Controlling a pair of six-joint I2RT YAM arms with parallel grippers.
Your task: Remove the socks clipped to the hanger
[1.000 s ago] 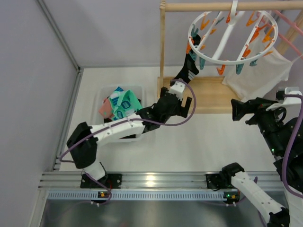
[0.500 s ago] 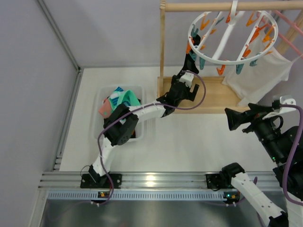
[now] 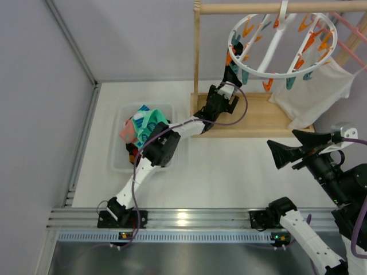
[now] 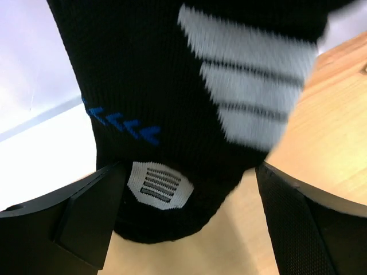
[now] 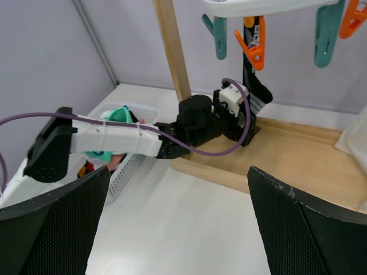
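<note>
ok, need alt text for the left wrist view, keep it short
A black sock with white stripes and small blue marks fills most of the frame. Its lower end hangs between the open black fingers of the left gripper, not clamped. Behind it are a wooden board on the right and a white table on the left.

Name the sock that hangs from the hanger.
The black sock with white stripes, inside the open left gripper; the pink and teal socks lie in the white basket.
</note>
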